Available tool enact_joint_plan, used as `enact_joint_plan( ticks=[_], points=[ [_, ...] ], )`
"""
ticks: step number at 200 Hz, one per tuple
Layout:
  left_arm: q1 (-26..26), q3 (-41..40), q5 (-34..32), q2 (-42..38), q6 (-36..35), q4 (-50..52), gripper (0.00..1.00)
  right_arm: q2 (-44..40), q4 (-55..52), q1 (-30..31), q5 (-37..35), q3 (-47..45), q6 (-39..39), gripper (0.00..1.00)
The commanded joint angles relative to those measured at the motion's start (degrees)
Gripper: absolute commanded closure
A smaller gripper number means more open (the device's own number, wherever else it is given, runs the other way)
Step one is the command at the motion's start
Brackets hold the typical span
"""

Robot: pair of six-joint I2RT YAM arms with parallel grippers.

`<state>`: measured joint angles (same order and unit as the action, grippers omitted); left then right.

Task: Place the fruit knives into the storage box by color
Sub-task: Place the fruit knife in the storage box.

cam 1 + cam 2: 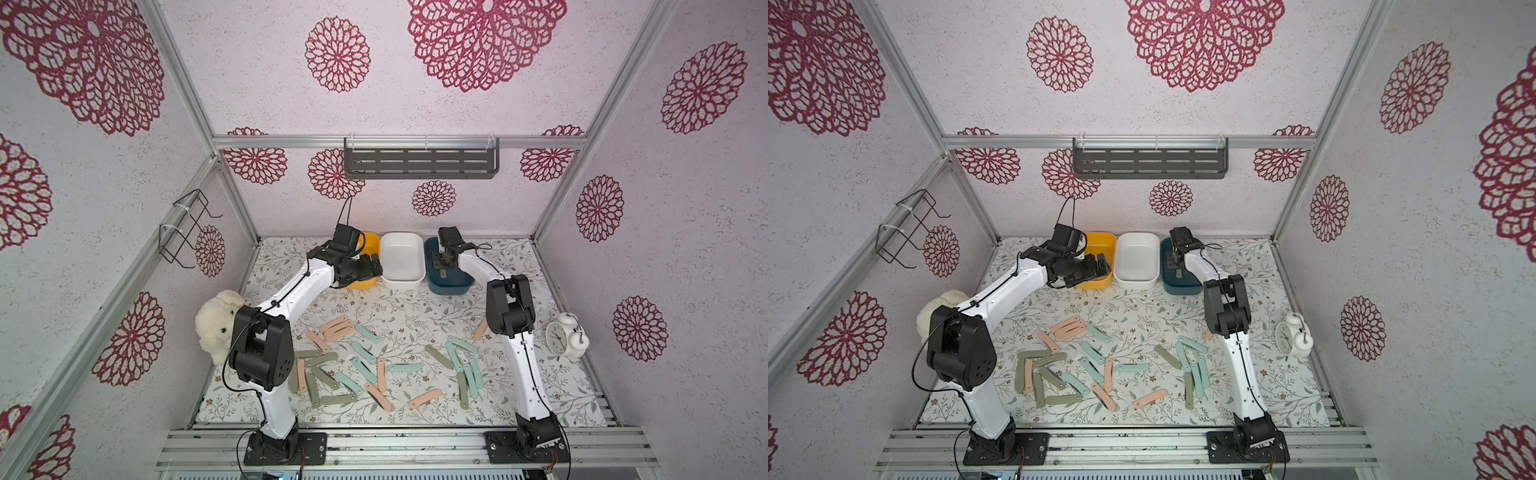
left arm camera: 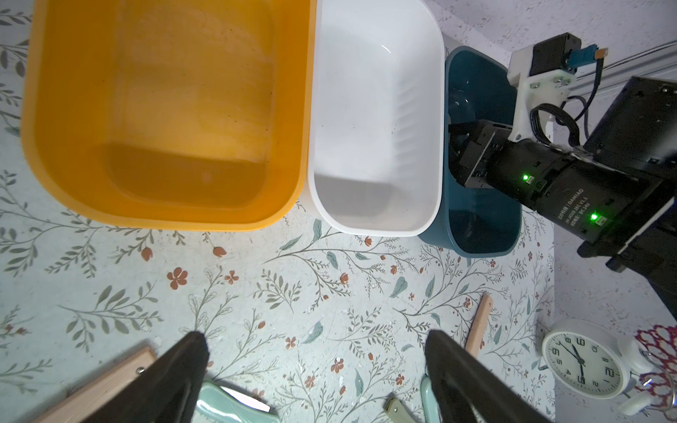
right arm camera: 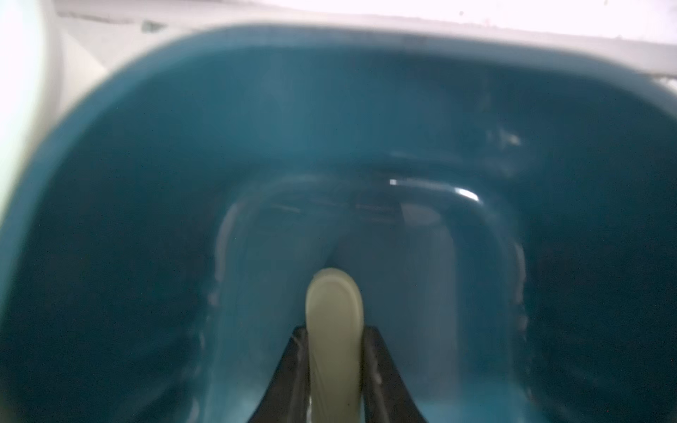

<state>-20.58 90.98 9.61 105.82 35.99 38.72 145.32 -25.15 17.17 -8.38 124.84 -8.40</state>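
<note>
— Floral-printed counter (image 1: 415, 307) is seen inside a cell papered with red rosettes. How much of the sorting is judged done?

— Almost none. The fruit knives (image 1: 365, 365), peach, mint and olive, are scattered loose across the lower middle of both top views, and several are crossed or overlapped. One peach knife (image 1: 481, 330) is found apart from the rest, just beside the right arm (image 1: 511, 316).

— And the boxes?

— Three are lined up side by side at the upper middle of the frame. The yellow box (image 2: 73, 110) and the white box (image 2: 414, 110) are shown empty in the left wrist view.

— Is anything being carried?

— One olive knife (image 3: 334, 329) is pinched by the right jaws, which are clenched on its flanks. It is held end-down within the walls of the blue box (image 3: 146, 128) and is not yet let go. No other knife is made out in that box, though the picture is blurred.

— The left jaws?

— They are spread wide and nothing is held between them. They are hovered above the counter near the yellow box.

— What is left?

— Letting go of the olive knife is judged the step in hand. After that, practically the whole scatter is left to be picked up and divided by colour. The overlapped knives may need to be taken singly.
</note>
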Motion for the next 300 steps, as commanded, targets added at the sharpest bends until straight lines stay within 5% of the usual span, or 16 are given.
enact_joint_plan(
  ticks=[1,61,170,265,300],
  points=[
    [0.53,-0.55,0.07,0.36,-0.93,0.48,0.03,1.30,-2.33,-0.57,-0.79,4.54,1.63,0.85],
    [0.90,-1.94,0.40,0.05,-0.80,0.05,0.03,5.69,-4.66,-1.08,-1.34,11.35,2.43,0.84],
    [1.13,-4.03,-2.28,-2.34,0.89,0.24,0.03,4.30,-5.63,-1.11,-1.98,13.82,2.96,0.68],
    [0.54,-7.41,-7.02,-7.49,5.39,4.02,0.03,-3.97,-12.53,1.13,-1.15,16.11,2.34,0.37],
    [-1.34,-9.66,-10.53,-10.02,8.06,7.89,0.03,-13.60,-10.39,4.47,-3.35,5.77,2.95,0.28]
  ],
)
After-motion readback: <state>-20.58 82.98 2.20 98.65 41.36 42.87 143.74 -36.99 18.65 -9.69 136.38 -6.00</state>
